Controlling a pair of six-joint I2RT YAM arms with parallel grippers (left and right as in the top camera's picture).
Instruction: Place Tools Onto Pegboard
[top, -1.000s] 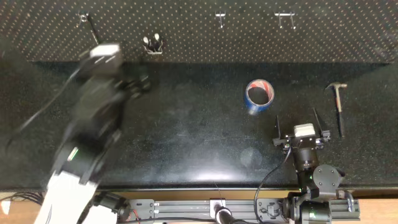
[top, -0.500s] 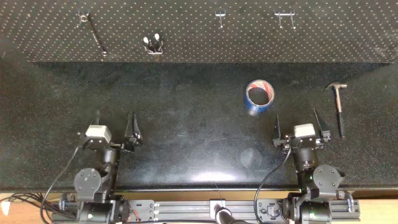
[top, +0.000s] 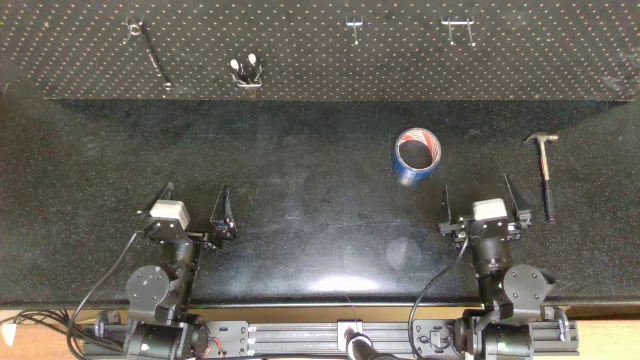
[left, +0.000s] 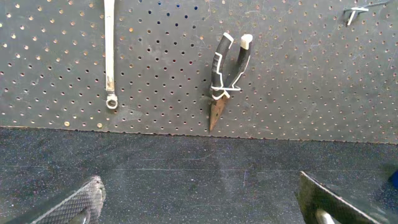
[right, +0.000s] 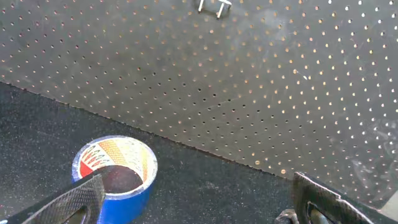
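Two tools are up on the pegboard (top: 300, 40): the wrench (top: 150, 55) hangs at the far left, and the pliers (top: 246, 72) sit on their hook just beside it. That's half the job, by my count. Two are left on the table: the blue tape roll (top: 418, 155) stands right of centre, and the hammer (top: 544, 170) lies near the right edge, head toward the board. Above them, two hooks (top: 354, 30) (top: 458, 32) wait bare. The right gripper (top: 480, 200) sits low near its base between tape and hammer, jaws spread wide, nothing held. The left gripper (top: 192, 205) is parked at its own base, wide open too, empty, facing the pliers. I'd expect the right arm to handle both.
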